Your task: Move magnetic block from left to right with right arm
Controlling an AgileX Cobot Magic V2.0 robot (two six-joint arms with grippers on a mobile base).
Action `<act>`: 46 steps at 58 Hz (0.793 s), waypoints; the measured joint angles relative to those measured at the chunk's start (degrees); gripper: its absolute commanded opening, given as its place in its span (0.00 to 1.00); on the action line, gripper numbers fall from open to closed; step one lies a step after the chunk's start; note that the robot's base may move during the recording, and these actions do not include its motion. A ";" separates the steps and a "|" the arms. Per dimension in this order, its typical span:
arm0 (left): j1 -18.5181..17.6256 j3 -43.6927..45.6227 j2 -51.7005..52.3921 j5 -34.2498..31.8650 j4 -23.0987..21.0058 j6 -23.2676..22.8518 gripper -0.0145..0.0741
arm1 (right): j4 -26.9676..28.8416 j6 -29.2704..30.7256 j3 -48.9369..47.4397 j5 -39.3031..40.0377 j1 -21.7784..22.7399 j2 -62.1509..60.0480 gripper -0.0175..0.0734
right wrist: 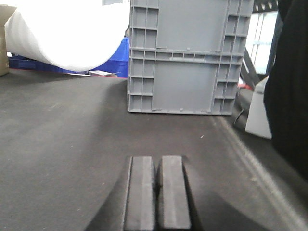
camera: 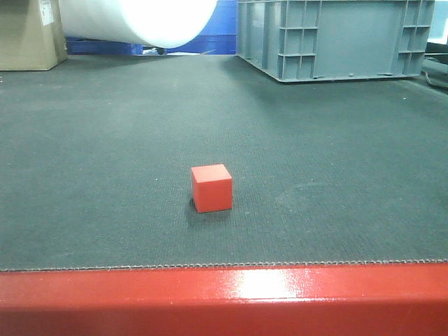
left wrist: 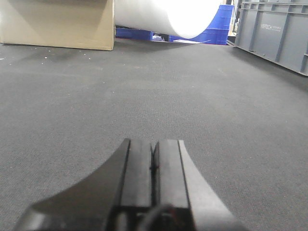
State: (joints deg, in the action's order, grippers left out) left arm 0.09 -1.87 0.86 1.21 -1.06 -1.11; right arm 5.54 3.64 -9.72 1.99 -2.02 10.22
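Magnetic block [camera: 211, 187] rests alone on the dark mat [camera: 105, 175], just behind the glossy red table edge [camera: 224, 297], near centre. Left gripper [left wrist: 153, 166] and right gripper [right wrist: 156, 185] each have jaws pressed together, empty, well above the mat. A grey crate [right wrist: 187, 57] stands beyond the right gripper.

Left gripper [left wrist: 153, 159] jaws closed, dark mat [left wrist: 202, 106], cardboard box [left wrist: 57, 24]

Magnetic block [camera: 211, 187] on bench [camera: 105, 210] near front edge; crate [camera: 336, 38] behind right, cardboard box [camera: 28, 35] behind left.
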 measured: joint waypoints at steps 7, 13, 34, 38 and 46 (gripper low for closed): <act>0.00 0.00 0.00 0.00 0.00 0.00 0.03 | -3.30 -1.95 4.14 0.41 0.52 -2.81 0.25; 0.00 0.00 0.00 0.00 0.00 0.00 0.03 | -6.25 -2.17 7.92 0.49 0.57 -7.65 0.25; 0.00 0.00 0.00 0.00 0.00 0.00 0.03 | -5.24 -2.33 11.17 -0.55 0.66 -10.80 0.25; 0.00 0.00 0.00 0.00 0.00 0.00 0.03 | -5.24 -2.33 11.17 -0.55 0.66 -10.80 0.25; 0.00 0.00 0.00 0.00 0.00 0.00 0.03 | -5.24 -2.33 11.17 -0.55 0.66 -10.80 0.25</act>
State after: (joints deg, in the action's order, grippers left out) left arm 0.09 -1.87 0.86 1.21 -1.06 -1.11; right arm 0.31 1.30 1.45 1.45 -1.36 -0.58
